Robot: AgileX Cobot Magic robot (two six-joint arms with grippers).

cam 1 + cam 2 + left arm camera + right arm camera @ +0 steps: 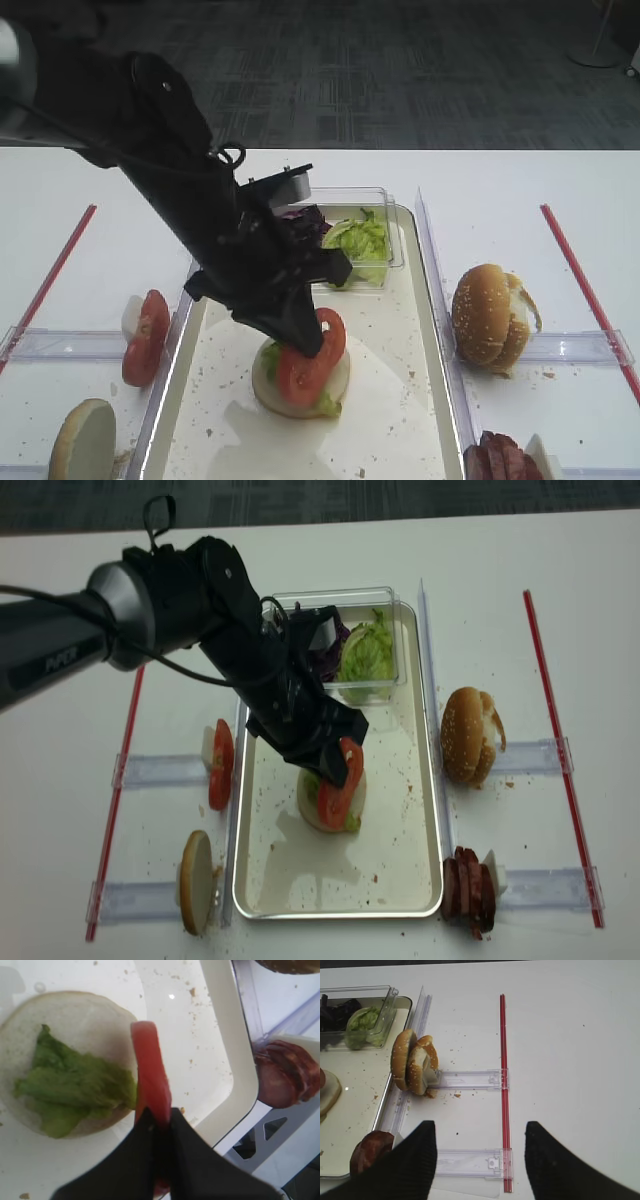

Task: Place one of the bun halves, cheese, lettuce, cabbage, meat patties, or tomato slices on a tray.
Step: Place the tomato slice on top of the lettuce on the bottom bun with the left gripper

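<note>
Left gripper [159, 1119] pinched tight on a tomato slice [150, 1072] mid-frame over the lettuce-topped bun half [65, 1025] on the tray [235, 1060]; right gripper [480, 1145] gapes, holding nothing.

Tomato slice [150, 1072] in tool [159, 1119], above lettuce [75, 1087]

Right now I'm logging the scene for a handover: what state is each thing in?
Left end effector: shut on tomato slice.
Tomato slice: held on edge above bun half.
Bun half: flat on tray, lettuce on top.
Lettuce: lying on bun.
Right end effector: open, holding nothing.
Tray: crumb-speckled.
</note>
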